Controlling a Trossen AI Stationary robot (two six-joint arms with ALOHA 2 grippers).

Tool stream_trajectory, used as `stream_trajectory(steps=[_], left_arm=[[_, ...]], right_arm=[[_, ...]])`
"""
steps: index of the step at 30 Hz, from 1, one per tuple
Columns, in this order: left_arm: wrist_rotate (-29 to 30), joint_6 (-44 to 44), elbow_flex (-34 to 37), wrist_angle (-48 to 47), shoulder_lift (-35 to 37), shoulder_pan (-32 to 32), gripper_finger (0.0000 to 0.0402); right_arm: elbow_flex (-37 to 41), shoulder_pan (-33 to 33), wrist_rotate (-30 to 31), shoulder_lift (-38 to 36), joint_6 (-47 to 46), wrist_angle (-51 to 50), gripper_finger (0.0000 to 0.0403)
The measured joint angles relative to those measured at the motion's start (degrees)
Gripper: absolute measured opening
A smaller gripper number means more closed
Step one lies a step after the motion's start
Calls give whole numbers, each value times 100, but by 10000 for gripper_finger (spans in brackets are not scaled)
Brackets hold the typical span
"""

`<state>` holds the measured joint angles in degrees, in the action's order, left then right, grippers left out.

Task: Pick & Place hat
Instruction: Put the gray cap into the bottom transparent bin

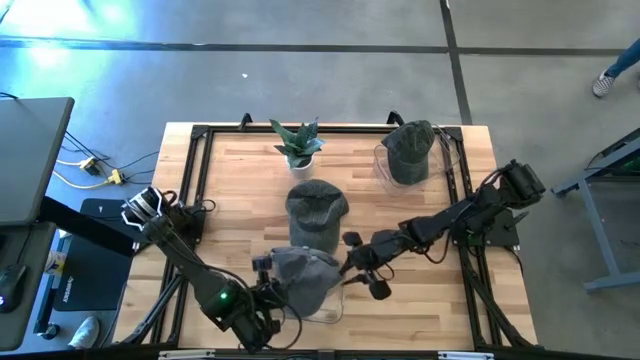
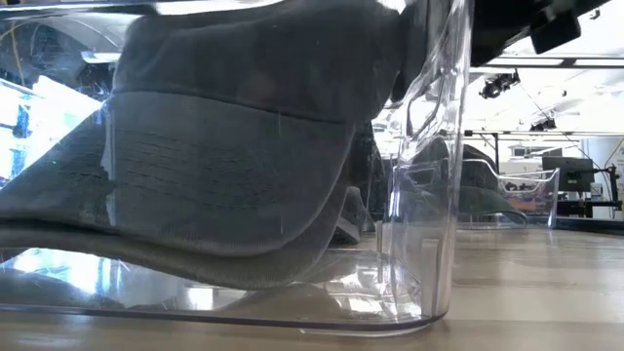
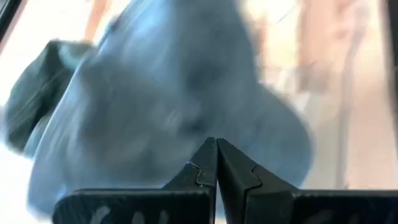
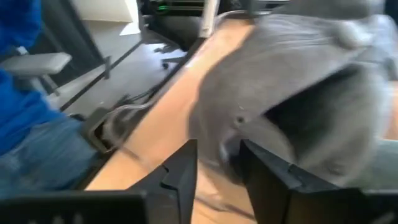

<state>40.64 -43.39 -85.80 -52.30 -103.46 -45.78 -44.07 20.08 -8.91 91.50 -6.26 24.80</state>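
A grey hat (image 1: 300,280) lies in a clear container (image 1: 332,308) near the table's front edge. In the low view the hat (image 2: 234,146) fills the container (image 2: 434,195), its brim down on the bottom. My left gripper (image 1: 268,298) is shut at the hat's left side, and the hat (image 3: 174,93) fills its wrist view. My right gripper (image 1: 352,268) is open at the hat's right side, with the hat's edge (image 4: 231,149) between its fingers. My left gripper (image 3: 216,149) has its shut fingertips right against the hat's cloth, slanting down from the near left. Whether they pinch cloth or only touch it, I cannot tell. My right gripper (image 4: 219,163) comes nearly level from the table's right. Whether its fingers touch the hat's edge, I cannot tell.
A second grey hat (image 1: 316,208) lies on the table's middle. A third hat (image 1: 410,150) sits in another clear container at the far right. A potted plant (image 1: 298,145) stands at the far edge. A black frame (image 1: 195,160) runs around the tabletop.
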Motion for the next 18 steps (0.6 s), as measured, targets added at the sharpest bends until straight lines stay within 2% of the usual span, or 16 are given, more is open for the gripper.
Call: stream_trajectory(steps=[4,8,12,18], left_arm=[[-26,367,-34,168,7,0,3],[-85,-147,-83,33,24,0,3],[-425,-602,-85,-36,-19,3,3],[-682,-646,-81,99,-359,134,3]], right_arm=[[-2,-64,790,0,-71,-27,79],[-2,-62,1188,0,-1,-157,43],[-2,-62,1434,0,11,-110,7],[-2,-57,1387,0,167,192,24]])
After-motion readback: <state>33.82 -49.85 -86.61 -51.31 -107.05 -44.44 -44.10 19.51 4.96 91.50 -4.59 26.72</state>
